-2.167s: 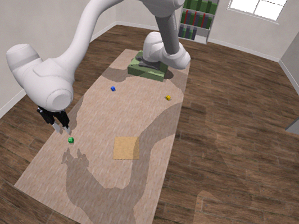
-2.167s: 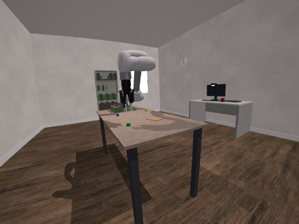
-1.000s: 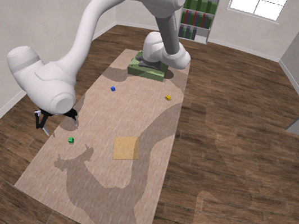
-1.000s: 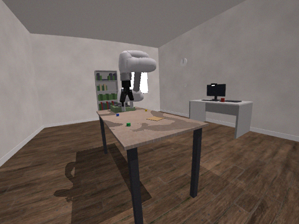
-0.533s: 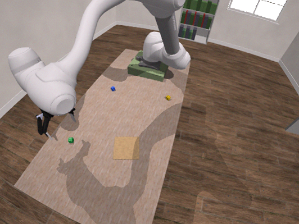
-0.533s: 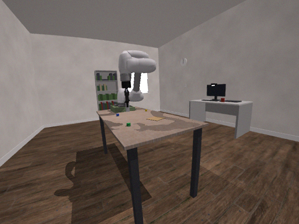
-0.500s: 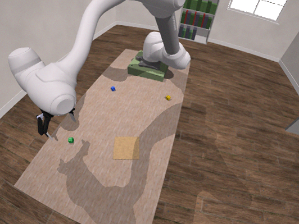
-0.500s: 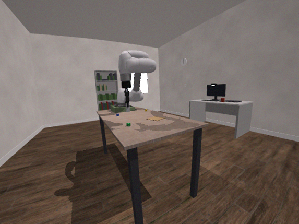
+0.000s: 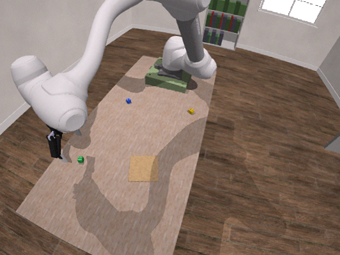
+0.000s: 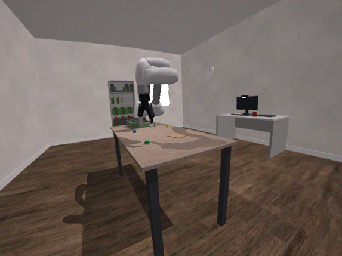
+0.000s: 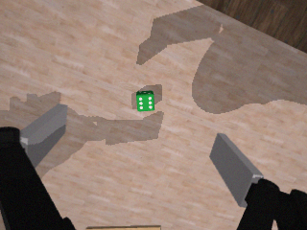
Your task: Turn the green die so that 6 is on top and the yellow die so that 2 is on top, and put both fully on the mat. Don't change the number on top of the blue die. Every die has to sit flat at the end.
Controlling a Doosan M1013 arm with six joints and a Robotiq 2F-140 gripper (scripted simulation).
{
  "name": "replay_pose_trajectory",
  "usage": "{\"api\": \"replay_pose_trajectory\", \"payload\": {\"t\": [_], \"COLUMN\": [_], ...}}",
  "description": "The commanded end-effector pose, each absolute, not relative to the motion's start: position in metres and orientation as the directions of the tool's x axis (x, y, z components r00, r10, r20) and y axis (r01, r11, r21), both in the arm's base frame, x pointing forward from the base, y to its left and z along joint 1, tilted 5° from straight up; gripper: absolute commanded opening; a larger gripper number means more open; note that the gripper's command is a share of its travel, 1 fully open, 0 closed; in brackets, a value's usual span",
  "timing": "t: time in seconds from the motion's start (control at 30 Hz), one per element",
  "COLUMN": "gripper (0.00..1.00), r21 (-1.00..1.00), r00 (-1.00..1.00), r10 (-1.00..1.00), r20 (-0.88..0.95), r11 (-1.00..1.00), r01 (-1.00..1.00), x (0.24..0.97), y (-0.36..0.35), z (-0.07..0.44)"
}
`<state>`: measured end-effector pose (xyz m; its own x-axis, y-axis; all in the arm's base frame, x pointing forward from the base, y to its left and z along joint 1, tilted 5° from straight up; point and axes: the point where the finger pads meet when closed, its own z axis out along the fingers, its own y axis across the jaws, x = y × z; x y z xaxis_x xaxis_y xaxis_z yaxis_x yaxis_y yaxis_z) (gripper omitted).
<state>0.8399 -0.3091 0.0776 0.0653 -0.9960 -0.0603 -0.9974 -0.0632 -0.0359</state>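
The green die [image 9: 80,159] [image 10: 147,142] [image 11: 145,102] lies flat on the table, off the mat, with six pips on its upper face in the wrist view. The tan mat [image 9: 143,168] [image 10: 177,135] [image 11: 124,228] has no die on it. The yellow die [image 9: 191,111] [image 10: 166,125] and the blue die [image 9: 128,101] [image 10: 134,131] are on the table nearer the robot base; their top numbers are too small to read. My gripper [image 9: 71,145] [image 10: 146,123] [image 11: 143,132] is open and empty, above the table, beside and higher than the green die.
The green robot base [image 9: 166,83] [image 10: 137,124] stands at the far end of the table [image 9: 106,236] [image 10: 155,157]. The green die is near the table's left long edge in the top view. The arm's shadow crosses the table and part of the mat. A desk [image 10: 254,125] stands apart.
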Motion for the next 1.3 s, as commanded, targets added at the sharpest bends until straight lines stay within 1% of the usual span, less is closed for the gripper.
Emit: {"api": "replay_pose_trajectory", "payload": {"t": [0.0,0.17,0.23,0.27,0.3,0.57,0.7,0.8,0.83,0.87,1.03,1.07,1.27], "gripper": [1.0,1.0,1.0,1.0,1.0,1.0,1.0,1.0,1.0,1.0,1.0,1.0,1.0], "r21": [-0.051,-0.061,-0.061,-0.062,-0.067,-0.075,-0.078,-0.078,-0.079,-0.079,-0.079,-0.078,-0.074], "r00": [0.232,0.397,0.397,0.429,0.508,0.709,0.798,0.809,0.859,0.88,0.934,0.954,0.994], "r10": [-0.971,-0.916,-0.916,-0.902,-0.86,-0.705,-0.603,-0.588,-0.511,-0.476,-0.357,-0.299,-0.106], "r20": [-0.06,-0.05,-0.05,-0.048,-0.042,-0.024,-0.014,-0.012,-0.005,-0.002,0.008,0.013,0.028], "r11": [-0.229,-0.394,-0.394,-0.426,-0.505,-0.706,-0.795,-0.806,-0.856,-0.877,-0.931,-0.952,-0.992], "r01": [-0.972,-0.917,-0.917,-0.902,-0.861,-0.704,-0.602,-0.587,-0.51,-0.474,-0.356,-0.297,-0.104], "x": [0.839,0.839,0.839,0.839,0.839,0.838,0.837,0.837,0.837,0.837,0.836,0.836,0.836], "y": [-0.309,-0.309,-0.309,-0.309,-0.309,-0.309,-0.309,-0.309,-0.309,-0.309,-0.309,-0.309,-0.309], "z": [0.076,0.074,0.074,0.074,0.072,0.069,0.068,0.068,0.067,0.066,0.065,0.064,0.062]}}
